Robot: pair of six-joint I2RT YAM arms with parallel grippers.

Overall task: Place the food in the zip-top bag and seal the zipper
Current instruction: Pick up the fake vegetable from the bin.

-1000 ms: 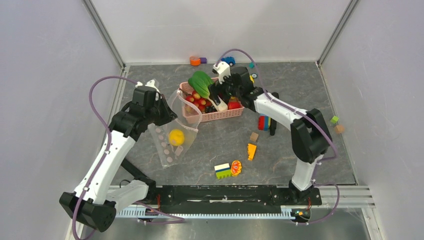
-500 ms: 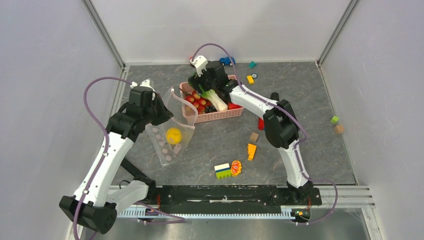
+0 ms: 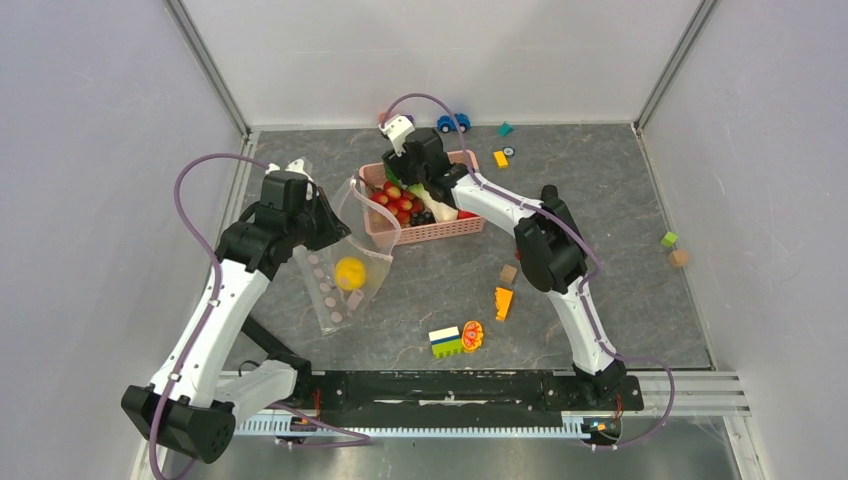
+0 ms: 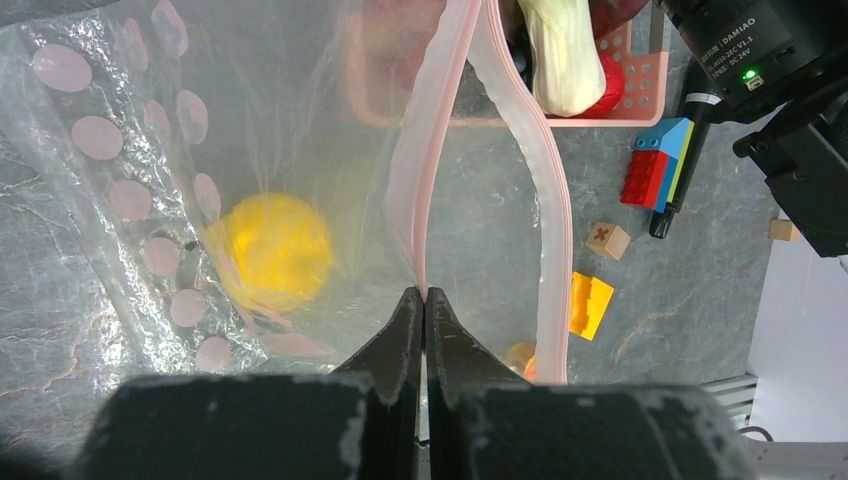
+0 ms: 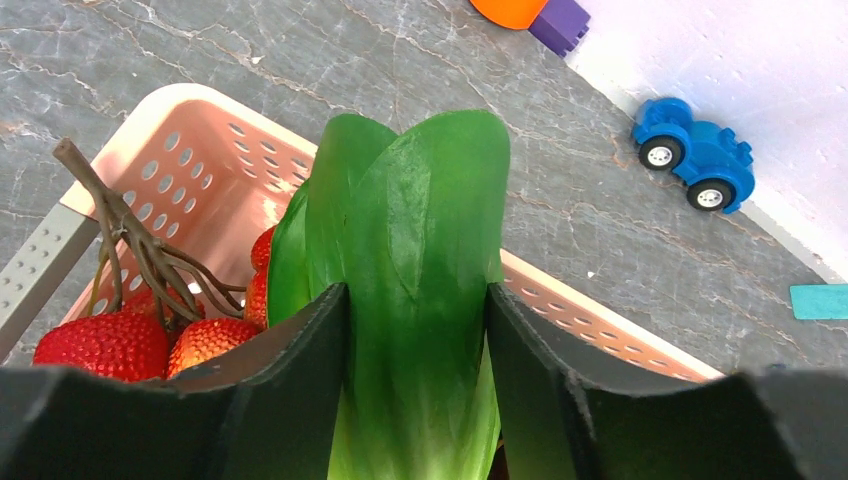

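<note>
The clear zip-top bag [image 3: 335,285] hangs open left of the pink basket [image 3: 440,233], with a yellow citrus [image 4: 270,250] inside it. My left gripper [image 4: 425,295] is shut on the near lip of the pink zipper [image 4: 440,120]; the other lip [image 4: 548,200] bows away. Over the basket's far left corner, my right gripper [image 5: 415,300] is shut on the bok choy [image 5: 420,220], both fingers against its green leaves. Its white stalk [image 3: 437,205] lies across the basket. Red strawberries [image 5: 100,345] with a brown stem sit beside it, and dark berries [image 3: 420,217] lie in the middle.
Loose toys lie on the grey mat: an orange wedge [image 3: 503,302], a tan cube [image 3: 508,273], a stacked block [image 3: 446,341] beside a round orange piece [image 3: 472,335], a blue car [image 5: 695,150] at the back wall, and small cubes [image 3: 670,240] far right.
My right arm swung left across the basket to its far left corner and its fingers closed in on the bok choy leaves. The left gripper kept hold of the bag lip.
</note>
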